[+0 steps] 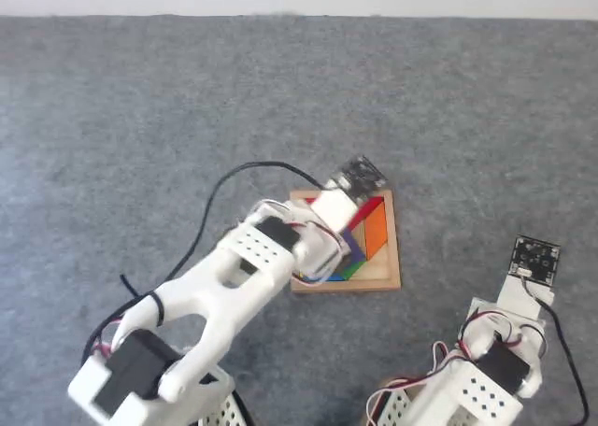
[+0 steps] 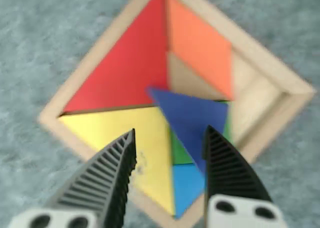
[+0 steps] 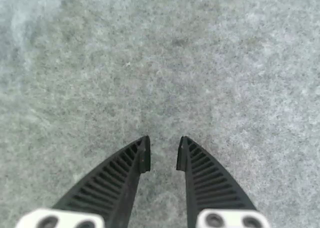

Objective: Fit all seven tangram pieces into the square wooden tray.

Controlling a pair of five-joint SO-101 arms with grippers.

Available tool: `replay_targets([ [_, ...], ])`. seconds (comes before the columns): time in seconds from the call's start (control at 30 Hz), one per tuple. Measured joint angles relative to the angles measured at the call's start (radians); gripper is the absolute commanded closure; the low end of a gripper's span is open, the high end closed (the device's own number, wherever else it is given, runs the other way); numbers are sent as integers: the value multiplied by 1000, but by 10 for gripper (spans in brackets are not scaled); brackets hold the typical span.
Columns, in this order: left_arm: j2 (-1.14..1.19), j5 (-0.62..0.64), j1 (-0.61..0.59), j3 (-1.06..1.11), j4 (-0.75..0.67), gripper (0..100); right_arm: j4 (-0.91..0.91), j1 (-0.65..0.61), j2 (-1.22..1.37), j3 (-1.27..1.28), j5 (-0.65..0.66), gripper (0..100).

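The square wooden tray (image 2: pixel 55 120) lies under my left gripper (image 2: pixel 170 133), which hovers open just above it. In the tray lie a red triangle (image 2: pixel 125 63), an orange piece (image 2: pixel 200 43), a yellow triangle (image 2: pixel 125 133), a green piece (image 2: pixel 179 153) and a light blue piece (image 2: pixel 186 185). A dark blue triangle (image 2: pixel 190 115) rests askew on top of them, one corner by my right-hand finger (image 2: pixel 225 168). Bare wood (image 2: pixel 255 98) shows at one corner. In the high view the left arm (image 1: pixel 243 267) covers most of the tray (image 1: pixel 392 281). My right gripper (image 3: pixel 163 153) hangs over bare carpet, narrowly open and empty.
Grey carpet (image 1: pixel 140 118) covers the whole table. The right arm (image 1: pixel 495 370) sits at the near right corner, well apart from the tray. A black cable (image 1: pixel 215 197) loops off the left arm.
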Motion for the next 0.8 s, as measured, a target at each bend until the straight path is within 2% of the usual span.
replay_targets([
  [0.17,28,2,95,9,11,794,0,0,0,0,0,884],
  [0.57,26,-2,103,-20,40,794,0,0,0,0,0,884],
  [0.8,-141,-2,80,37,43,794,0,-2,0,0,0,884],
])
